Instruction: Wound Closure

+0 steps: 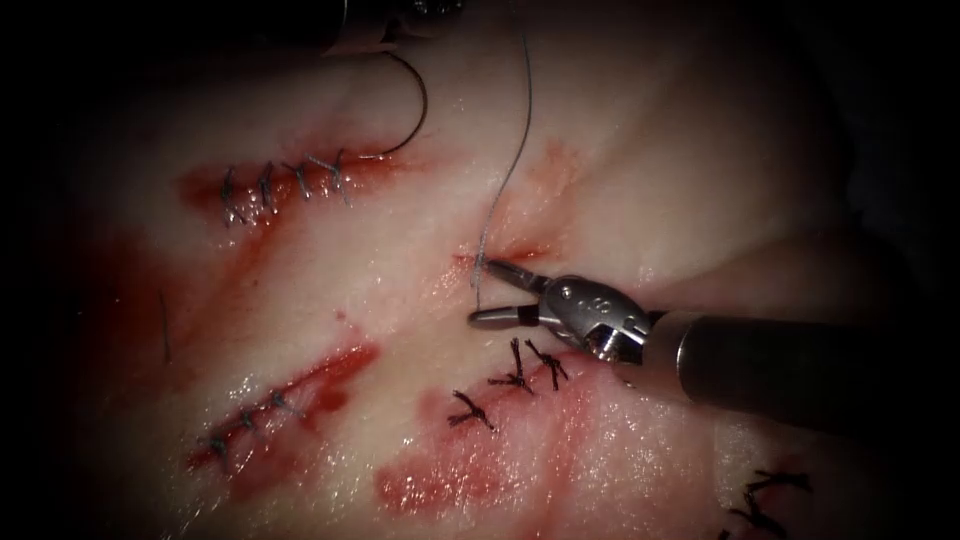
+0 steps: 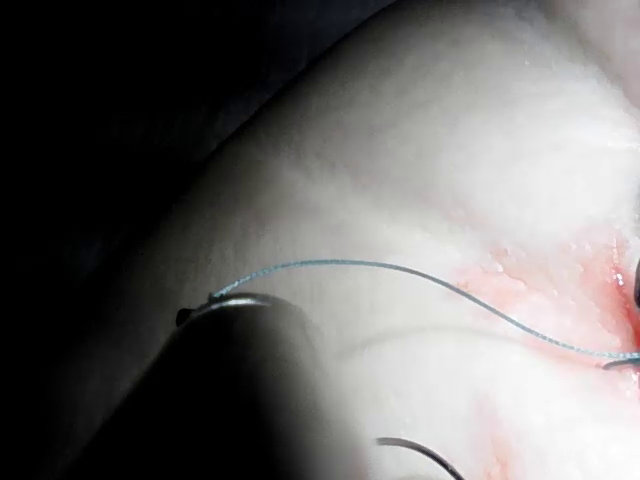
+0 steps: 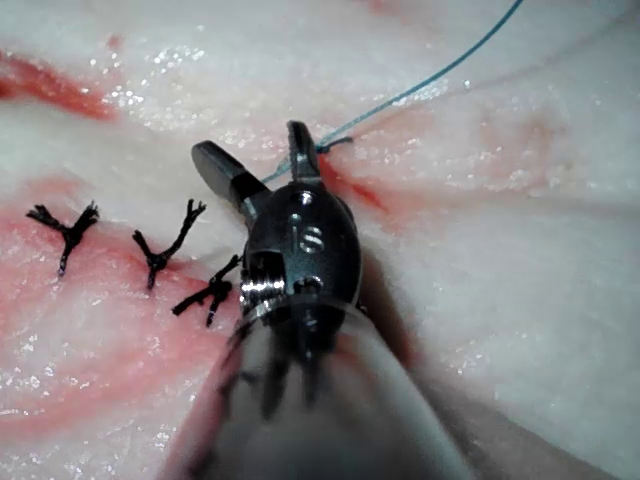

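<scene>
The thread (image 1: 512, 165) is the thing to fix on: it comes down from the top of the endoscope view as one long, gently bowed strand, its long axis running nearly straight up and down the picture, and meets the tissue (image 1: 700, 170) at a small reddened cut (image 1: 505, 255) near the middle. Its lower end lies right at the tip of the upper jaw of the right gripper (image 1: 483, 292), which comes in from the right with its shaft pointing left and slightly up, so the thread crosses the tool's axis almost at a right angle. The jaws stand clearly apart, one tip at the cut beside the thread, the other lower and to the left; whether the upper tip touches the strand or only lies against it I cannot tell, but nothing is clamped between them. The right wrist view agrees: the right gripper's jaws are splayed, with the thread (image 3: 420, 85) leading away from beside one tip. The curved needle (image 1: 412, 110) lies well apart, up and to the left, arcing over the right end of a stitched cut (image 1: 285, 182); whether its tip is in the tissue is unclear. In the left wrist view the thread (image 2: 400, 268) runs from the left gripper (image 2: 222, 300) across the tissue, but its jaws are too dark to read. Dark knotted stitches (image 1: 520, 375) sit just below the right tool.
</scene>
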Available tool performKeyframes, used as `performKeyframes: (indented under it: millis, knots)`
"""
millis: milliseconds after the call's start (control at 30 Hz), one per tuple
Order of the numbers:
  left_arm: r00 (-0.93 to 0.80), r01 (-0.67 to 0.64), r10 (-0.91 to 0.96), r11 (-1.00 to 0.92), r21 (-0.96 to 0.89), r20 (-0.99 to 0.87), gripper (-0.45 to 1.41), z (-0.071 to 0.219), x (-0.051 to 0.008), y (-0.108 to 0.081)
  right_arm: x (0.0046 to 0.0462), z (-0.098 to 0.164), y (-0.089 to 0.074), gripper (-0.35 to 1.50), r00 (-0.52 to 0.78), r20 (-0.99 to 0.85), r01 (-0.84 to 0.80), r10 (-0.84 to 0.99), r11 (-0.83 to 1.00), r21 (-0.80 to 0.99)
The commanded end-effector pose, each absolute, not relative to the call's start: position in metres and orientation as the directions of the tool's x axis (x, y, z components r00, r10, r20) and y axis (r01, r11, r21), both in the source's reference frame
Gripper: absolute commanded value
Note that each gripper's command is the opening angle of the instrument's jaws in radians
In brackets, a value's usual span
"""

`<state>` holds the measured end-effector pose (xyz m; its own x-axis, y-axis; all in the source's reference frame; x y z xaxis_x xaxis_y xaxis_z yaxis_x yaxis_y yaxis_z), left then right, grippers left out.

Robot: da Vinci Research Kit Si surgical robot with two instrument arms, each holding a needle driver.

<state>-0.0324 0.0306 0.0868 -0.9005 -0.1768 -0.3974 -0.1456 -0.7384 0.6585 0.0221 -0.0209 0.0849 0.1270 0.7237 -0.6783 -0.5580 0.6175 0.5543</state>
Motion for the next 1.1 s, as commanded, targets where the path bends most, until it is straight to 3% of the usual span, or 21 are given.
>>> performKeyframes:
  millis: [33, 367, 1100]
  knots:
    - [-0.9, -0.143, -0.184, -0.731, 0.667, -0.394, -0.45, 0.0865, -0.0329, 0.0314, 0.0225, 0.0857, -0.0203, 1.26, 0.11, -0.666, -0.572, 0.738, 0.595, 0.564]
    - [-0.902, -0.155, -0.18, -0.713, 0.684, -0.393, -0.45, 0.0822, -0.0324, 0.0302, 0.0227, 0.0876, -0.018, 1.38, 0.022, -0.612, -0.601, 0.791, 0.499, 0.624]
    - [-0.901, -0.157, -0.189, -0.695, 0.702, -0.39, -0.45, 0.0781, -0.0325, 0.0282, 0.0266, 0.0911, -0.0168, 1.45, 0.025, -0.622, -0.524, 0.783, 0.54, 0.658]
